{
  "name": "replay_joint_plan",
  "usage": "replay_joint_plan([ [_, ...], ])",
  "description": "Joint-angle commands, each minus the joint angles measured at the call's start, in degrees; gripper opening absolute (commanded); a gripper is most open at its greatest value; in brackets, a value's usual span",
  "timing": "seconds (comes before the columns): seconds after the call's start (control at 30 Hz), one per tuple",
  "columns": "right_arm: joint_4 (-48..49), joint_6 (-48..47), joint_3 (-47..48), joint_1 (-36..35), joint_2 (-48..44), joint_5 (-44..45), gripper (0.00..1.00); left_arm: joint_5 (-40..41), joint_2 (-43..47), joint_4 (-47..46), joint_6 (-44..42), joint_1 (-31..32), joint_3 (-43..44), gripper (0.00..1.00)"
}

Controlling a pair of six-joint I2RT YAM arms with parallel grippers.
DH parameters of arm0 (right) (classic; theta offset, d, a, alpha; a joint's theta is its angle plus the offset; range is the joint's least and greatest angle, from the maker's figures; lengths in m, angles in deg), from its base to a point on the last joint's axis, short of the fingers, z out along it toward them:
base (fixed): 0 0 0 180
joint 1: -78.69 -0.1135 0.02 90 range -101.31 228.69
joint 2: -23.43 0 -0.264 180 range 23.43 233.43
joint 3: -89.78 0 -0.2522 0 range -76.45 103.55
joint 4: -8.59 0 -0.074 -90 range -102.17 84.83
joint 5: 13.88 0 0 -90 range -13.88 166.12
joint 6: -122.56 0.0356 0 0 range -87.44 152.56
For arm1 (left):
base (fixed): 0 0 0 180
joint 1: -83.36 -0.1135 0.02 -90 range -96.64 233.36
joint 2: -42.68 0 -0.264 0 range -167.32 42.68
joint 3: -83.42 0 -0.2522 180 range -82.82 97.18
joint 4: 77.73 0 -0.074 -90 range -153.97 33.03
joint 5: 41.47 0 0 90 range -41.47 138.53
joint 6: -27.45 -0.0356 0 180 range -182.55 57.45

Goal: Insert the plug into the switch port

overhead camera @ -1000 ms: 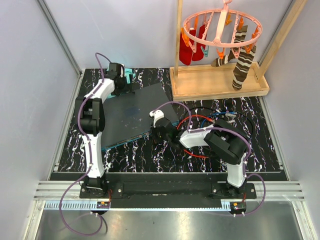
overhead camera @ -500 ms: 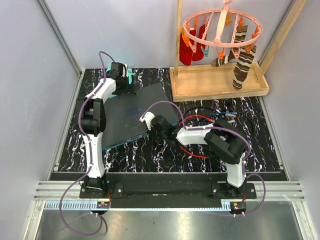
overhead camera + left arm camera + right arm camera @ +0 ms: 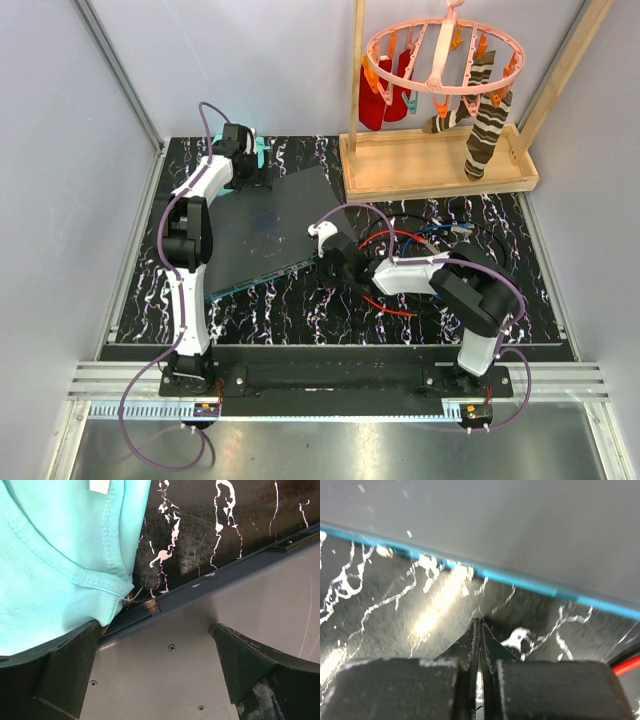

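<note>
Switch (image 3: 270, 225): flat dark grey box lying on the table (image 3: 300, 310), left of centre and turned at an angle, w/ one corner toward the far edge and its teal-blue edge facing the near-right. In R wrist view the grey top (image 3: 520, 525) fills the upper part, w/ the teal strip running across below it; sockets can't be made out there.

R gripper (image 3: 330, 265) is low over the table (image 3: 380, 595) mid-table, just off the switch's teal edge. Fingers are pressed together, only a hairline slit btwn them, nothing seen in the grip (image 3: 480, 630). Tips are near the teal strip but not touching.

L gripper (image 3: 255, 165) is at the switch's far-left edge, toward the table's far-left corner. Fingers (image 3: 65, 675) are wide apart, one on each side of the view, holding nothing. The switch's grey face and rim (image 3: 200, 645) lie btwn them.

Teal cloth (image 3: 55, 555) sits just beside the L gripper on the far side, its hem meeting the switch rim; also seen from above (image 3: 260, 148).

Cables, red (image 3: 395, 238) plus black and blue, are looped on the table right of centre, behind the R arm. A red bit shows in R wrist view (image 3: 625, 667). Which end is the plug can't be told.

Far-right corner: wooden frame (image 3: 440, 170) w/ pink round peg hanger (image 3: 445, 50), red (image 3: 375, 100) and striped socks (image 3: 485, 130) hanging.
</note>
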Motion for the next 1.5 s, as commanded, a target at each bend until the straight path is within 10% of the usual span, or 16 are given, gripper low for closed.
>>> replay_joint_plan([
  [0.0, 3.72, 5.35, -0.66, -0.02, 0.49, -1.90, 0.01, 0.21, -2.69, 10.60, 1.55, 1.43, -0.56, 0.99],
  [1.17, 15.86, 13.17, 9.63, 1.74, 7.53, 10.14, 0.01, -2.52, -0.50, 10.69, 1.99, 2.14, -3.82, 0.99],
  [1.47, -10.75, 14.14, 2.33, 2.00, -10.12, 6.79, 0.50, 0.38, 5.74, 11.04, 3.22, 0.29, 1.63, 0.99],
])
